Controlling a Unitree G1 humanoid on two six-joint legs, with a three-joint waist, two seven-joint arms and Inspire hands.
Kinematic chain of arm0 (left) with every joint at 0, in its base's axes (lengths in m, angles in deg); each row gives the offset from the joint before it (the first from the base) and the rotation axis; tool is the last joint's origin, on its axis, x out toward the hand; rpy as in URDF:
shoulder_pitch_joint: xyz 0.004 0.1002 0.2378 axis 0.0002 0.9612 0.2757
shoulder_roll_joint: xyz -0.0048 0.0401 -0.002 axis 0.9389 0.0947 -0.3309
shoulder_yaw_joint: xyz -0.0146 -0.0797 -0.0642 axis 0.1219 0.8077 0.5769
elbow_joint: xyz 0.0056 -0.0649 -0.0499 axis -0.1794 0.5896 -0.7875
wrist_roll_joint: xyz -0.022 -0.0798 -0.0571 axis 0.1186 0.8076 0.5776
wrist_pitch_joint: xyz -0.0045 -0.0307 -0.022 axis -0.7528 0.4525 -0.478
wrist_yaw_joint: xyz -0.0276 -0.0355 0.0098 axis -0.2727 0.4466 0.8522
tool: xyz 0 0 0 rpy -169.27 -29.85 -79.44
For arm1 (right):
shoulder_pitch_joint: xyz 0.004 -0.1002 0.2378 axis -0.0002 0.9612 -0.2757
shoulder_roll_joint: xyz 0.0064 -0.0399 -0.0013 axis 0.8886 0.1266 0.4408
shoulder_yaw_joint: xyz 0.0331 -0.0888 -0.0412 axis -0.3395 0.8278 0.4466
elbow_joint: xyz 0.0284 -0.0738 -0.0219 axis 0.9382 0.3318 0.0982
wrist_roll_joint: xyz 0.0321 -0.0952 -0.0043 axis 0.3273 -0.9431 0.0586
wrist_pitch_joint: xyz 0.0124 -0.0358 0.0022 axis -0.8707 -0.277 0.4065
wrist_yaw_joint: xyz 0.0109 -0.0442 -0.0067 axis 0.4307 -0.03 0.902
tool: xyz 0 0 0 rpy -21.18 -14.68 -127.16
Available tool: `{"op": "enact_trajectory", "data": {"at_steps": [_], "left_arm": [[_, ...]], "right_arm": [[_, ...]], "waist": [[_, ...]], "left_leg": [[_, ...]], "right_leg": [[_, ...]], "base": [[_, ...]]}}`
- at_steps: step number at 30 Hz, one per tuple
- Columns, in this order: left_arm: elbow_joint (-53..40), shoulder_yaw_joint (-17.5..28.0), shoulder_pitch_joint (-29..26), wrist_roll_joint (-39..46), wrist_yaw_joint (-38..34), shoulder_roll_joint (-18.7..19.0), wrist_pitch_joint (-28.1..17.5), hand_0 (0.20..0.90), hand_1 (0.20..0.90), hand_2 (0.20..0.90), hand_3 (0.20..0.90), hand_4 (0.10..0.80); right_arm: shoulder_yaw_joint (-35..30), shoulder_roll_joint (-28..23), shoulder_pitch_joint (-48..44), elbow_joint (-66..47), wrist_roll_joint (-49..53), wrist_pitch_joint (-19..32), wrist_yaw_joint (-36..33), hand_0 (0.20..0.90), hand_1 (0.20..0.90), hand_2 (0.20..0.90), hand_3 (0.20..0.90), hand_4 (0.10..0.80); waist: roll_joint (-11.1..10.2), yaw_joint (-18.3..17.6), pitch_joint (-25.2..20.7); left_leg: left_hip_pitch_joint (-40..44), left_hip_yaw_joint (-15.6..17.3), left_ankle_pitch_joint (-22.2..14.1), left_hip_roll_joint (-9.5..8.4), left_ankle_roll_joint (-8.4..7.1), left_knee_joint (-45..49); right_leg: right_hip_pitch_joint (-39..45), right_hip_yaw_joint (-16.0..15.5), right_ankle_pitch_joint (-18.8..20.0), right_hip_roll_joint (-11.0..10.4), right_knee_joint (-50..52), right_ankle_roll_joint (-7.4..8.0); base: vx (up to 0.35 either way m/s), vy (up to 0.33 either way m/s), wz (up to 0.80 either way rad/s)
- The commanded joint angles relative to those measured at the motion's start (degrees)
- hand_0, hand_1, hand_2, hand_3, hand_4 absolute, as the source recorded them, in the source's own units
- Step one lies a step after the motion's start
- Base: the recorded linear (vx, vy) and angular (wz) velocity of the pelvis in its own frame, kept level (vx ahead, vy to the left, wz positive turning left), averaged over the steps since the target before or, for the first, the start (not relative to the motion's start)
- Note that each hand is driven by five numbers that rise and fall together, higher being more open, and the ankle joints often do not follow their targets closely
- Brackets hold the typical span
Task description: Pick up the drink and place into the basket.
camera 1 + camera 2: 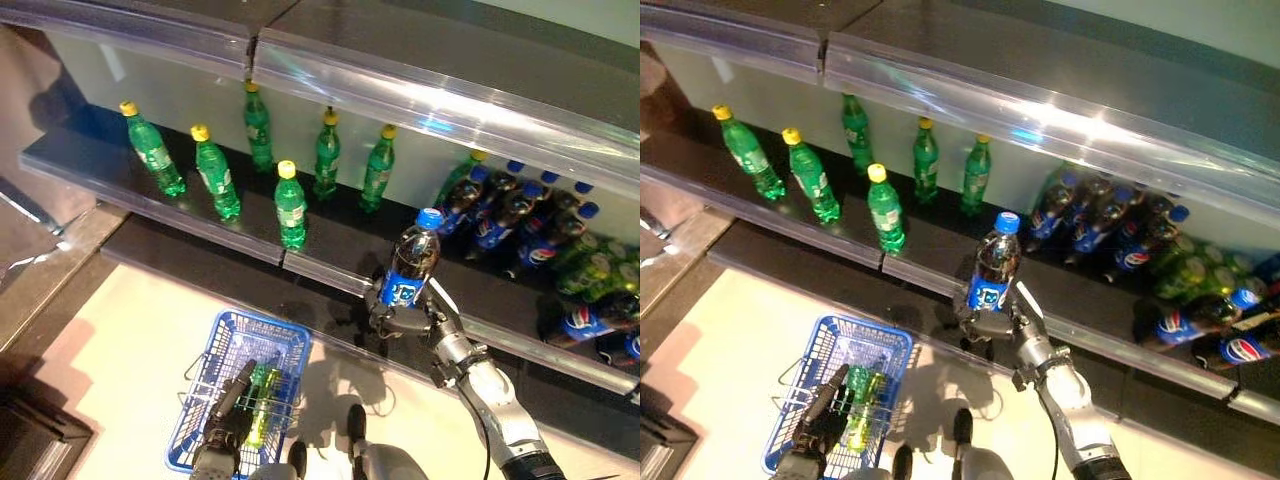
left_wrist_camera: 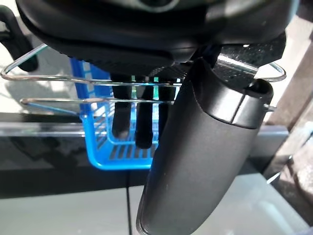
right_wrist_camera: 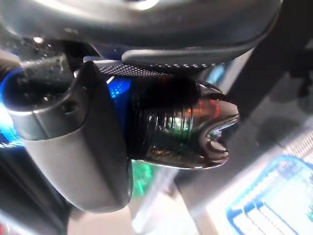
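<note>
Nearest, the left hand (image 1: 228, 412) gripped the wire handles of the blue basket (image 1: 205, 361), which already held a green bottle (image 1: 262, 400). Farther out, the right hand (image 1: 405, 318) clasped the cola bottle (image 1: 410, 266) upright just before the shelf edge (image 1: 330, 278). Gripped low, it could have tipped or slid during the swing to the basket.

— Where is the glare sitting?
— It is streaking along the clear shelf rail (image 1: 420, 95), lit from above.
— And shadows?
— They are falling dark across the pale floor (image 1: 130, 330); both wrist views are blurring up close.
</note>
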Motion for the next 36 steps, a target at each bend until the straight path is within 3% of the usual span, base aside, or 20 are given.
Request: {"op": "enact_trajectory", "data": {"at_steps": [1, 9, 17, 22, 29, 36], "left_arm": [[-10.1, -1.7, -0.8, -1.1, 8.2, 4.4, -2.7, 0.3, 0.3, 0.3, 0.2, 0.1], [-20.6, -4.7, 0.9, -6.5, 13.9, 4.3, -1.5, 0.3, 0.3, 0.3, 0.2, 0.1], [-39.2, -12.2, 0.4, -7.8, 14.5, 6.3, 4.5, 0.3, 0.3, 0.3, 0.2, 0.1], [-49.1, -15.0, 0.9, -7.4, 15.6, 7.7, 11.4, 0.3, 0.3, 0.3, 0.2, 0.1], [-56.9, -17.9, 1.5, -7.8, 20.6, 8.3, 20.5, 0.3, 0.3, 0.3, 0.2, 0.1], [-64.3, -21.0, 3.7, -10.5, 26.0, 8.2, 28.7, 0.3, 0.3, 0.3, 0.2, 0.1]], "right_arm": [[3.9, 0.8, -5.3, -7.0, 0.7, 4.6, 6.0, 0.3, 0.3, 0.3, 0.2, 0.1], [13.2, 2.6, -8.5, -4.4, -2.8, 0.0, 7.3, 0.3, 0.3, 0.3, 0.2, 0.1], [21.0, 5.2, -14.4, 5.2, -3.7, -1.9, 2.1, 0.3, 0.3, 0.3, 0.2, 0.1], [22.9, 8.8, -17.6, 15.5, -0.8, -2.5, -3.0, 0.3, 0.3, 0.3, 0.2, 0.1], [23.0, 12.3, -21.2, 27.3, -0.8, -0.3, -9.2, 0.3, 0.3, 0.3, 0.2, 0.1], [22.9, 15.0, -22.7, 36.2, -1.7, 2.3, -14.5, 0.3, 0.3, 0.3, 0.2, 0.1]], "waist": [[1.8, 2.6, -10.0], [2.8, 7.9, -9.1], [4.2, 13.8, -7.2], [5.3, 18.6, -6.7], [6.4, 23.9, -6.8], [6.7, 28.4, -7.6]], "left_leg": [[-2.3, 2.9, -0.4, -2.07, 0.95, 0.6], [-2.9, -1.0, 2.7, -1.71, -0.16, -1.8], [-5.5, -6.5, 6.5, -1.43, -1.46, -3.7], [-6.7, -10.5, 7.8, -1.68, -2.43, -3.6], [-7.4, -15.2, 8.8, -2.63, -2.33, -3.6], [-6.2, -18.4, 7.8, -3.32, -1.72, -4.0]], "right_leg": [[1.3, -0.4, -4.8, 0.0, 3.1, 3.07], [3.7, -5.1, -5.4, -0.6, 1.6, 2.85], [5.5, -10.4, -6.1, -0.7, 0.4, 2.01], [7.2, -15.3, -7.0, -1.4, 0.4, 1.55], [8.5, -20.2, -8.3, -2.4, 2.3, 1.61], [10.5, -21.9, -9.9, -3.4, 3.3, 2.66]], "base": [[0.03, -0.056, 0.4], [0.016, -0.039, 0.37], [-0.006, -0.033, 0.54], [0.04, -0.005, 0.73], [0.052, 0.025, 0.46], [0.106, 0.016, 0.28]]}}
